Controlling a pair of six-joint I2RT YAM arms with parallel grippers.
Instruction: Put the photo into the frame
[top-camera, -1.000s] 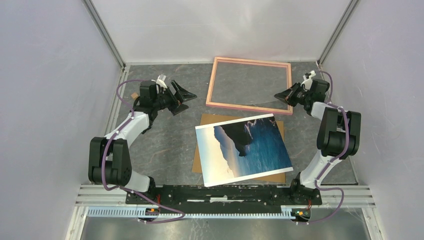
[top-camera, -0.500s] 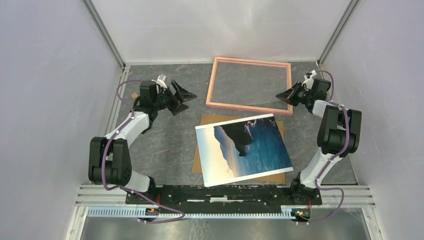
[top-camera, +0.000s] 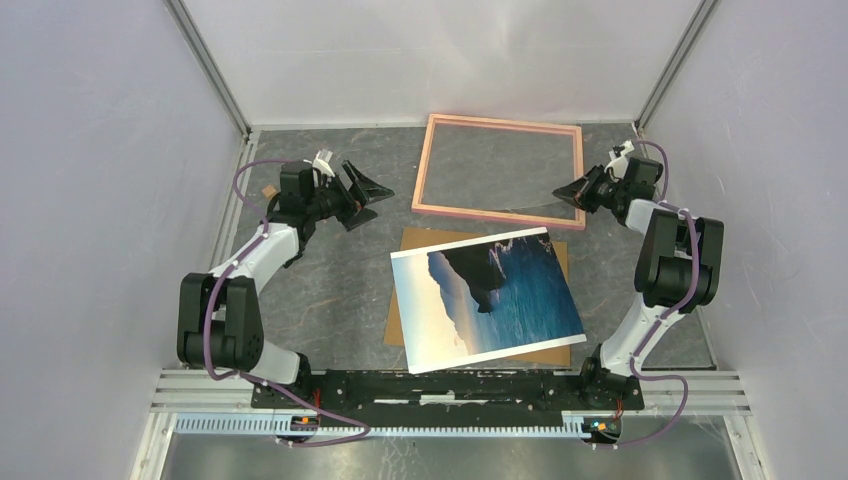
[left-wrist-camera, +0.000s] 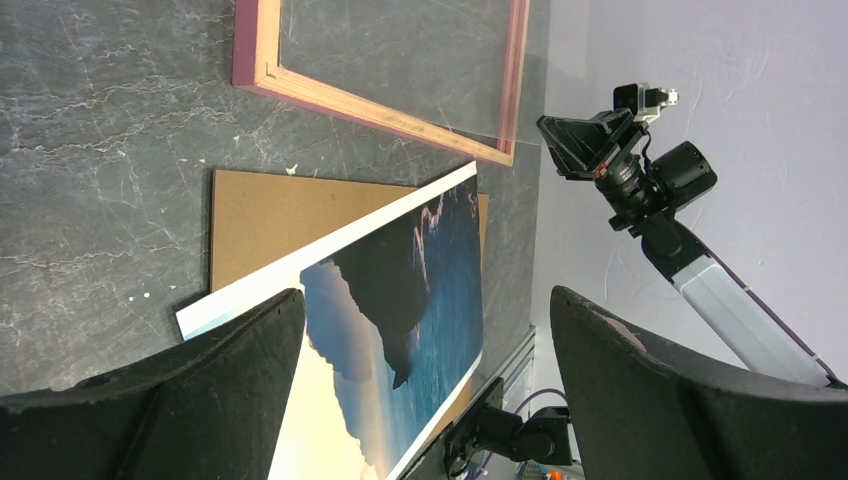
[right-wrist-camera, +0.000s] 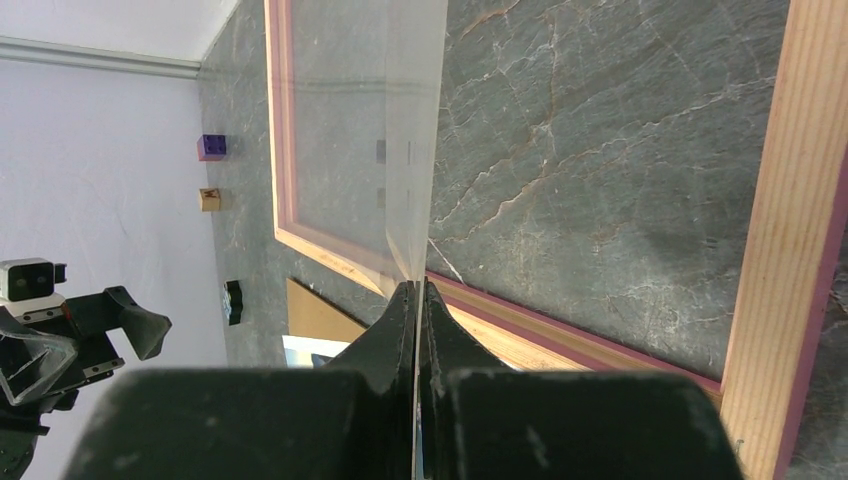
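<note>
Starting nearest the bases: large rectangular paper photo (top-camera: 487, 300) of dark coastal cliffs, blue sea and pale sky, white-bordered. Lying face up and flat atop a plain brown rectangular backing board (top-camera: 430, 241) on the dark grey marbled tabletop (top-camera: 340, 290). Covering most of that board, near corners poking past its edges. Long axis running left to right, right end swung a little toward the far side, so sitting askew on the board. Pale sky at the near left, sea to the right, cliffs up against the far edge.

Further out on the left: black two-finger left gripper (top-camera: 375, 198) hovering over bare tabletop. Fingers spread wide, nothing between them, well apart from photo and frame alike.

Across on the right: black right gripper (right-wrist-camera: 415, 290), fingers clenched tight on the near right corner of a thin clear pane (right-wrist-camera: 400, 150). That corner raised up off the frame.

Farthest back: thin salmon-pink rectangular picture frame (top-camera: 498, 122), flat on the tabletop near the back wall. Long sides running left to right, near rail just beyond the board, a strip of tabletop between. Grey marble showing straight through the opening.
</note>
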